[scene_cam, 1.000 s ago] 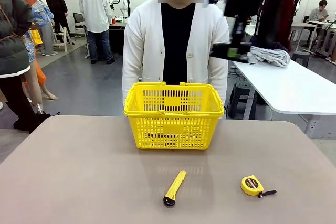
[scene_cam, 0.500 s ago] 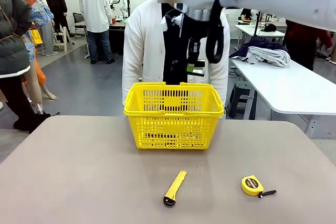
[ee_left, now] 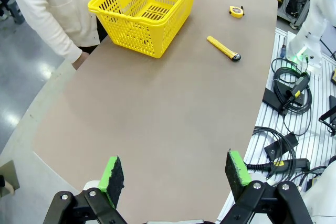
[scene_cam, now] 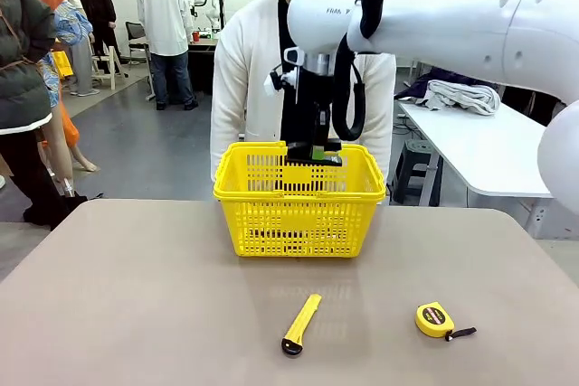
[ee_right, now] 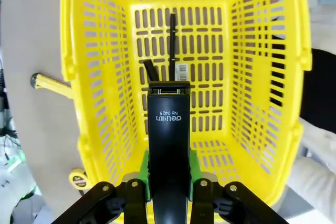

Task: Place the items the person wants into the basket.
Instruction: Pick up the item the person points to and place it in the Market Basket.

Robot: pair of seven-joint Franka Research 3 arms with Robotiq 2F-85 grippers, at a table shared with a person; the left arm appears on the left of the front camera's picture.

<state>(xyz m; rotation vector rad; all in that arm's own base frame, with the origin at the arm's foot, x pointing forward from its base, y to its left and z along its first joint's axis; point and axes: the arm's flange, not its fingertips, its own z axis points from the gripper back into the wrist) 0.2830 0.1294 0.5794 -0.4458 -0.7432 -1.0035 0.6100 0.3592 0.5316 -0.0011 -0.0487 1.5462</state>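
The yellow basket (scene_cam: 298,223) stands at the far middle of the table, in front of the person (scene_cam: 249,70) in a white cardigan. My right gripper (scene_cam: 312,144) hangs just over the basket's opening, shut on the black stapler (scene_cam: 318,158). Seen from the right wrist, the stapler (ee_right: 168,145) sits between the green pads (ee_right: 143,169) and lies about level above the basket (ee_right: 94,77). On the basket floor lie a thin black pen (ee_right: 172,38) and the black end of a marker (ee_right: 151,71), partly hidden by the stapler. My left gripper (ee_left: 175,171) is open over the table's near corner.
A yellow utility knife (scene_cam: 301,323) lies on the near middle of the table, and a round yellow tape measure (scene_cam: 436,320) to its right. The left wrist view shows the basket (ee_left: 131,19), knife (ee_left: 223,48) and tape measure (ee_left: 236,10) far off, with cables (ee_left: 286,98) beyond the table edge.
My right arm has swung in from the upper right and come down over the basket with the stapler in its grip. The knife and tape measure have not moved.
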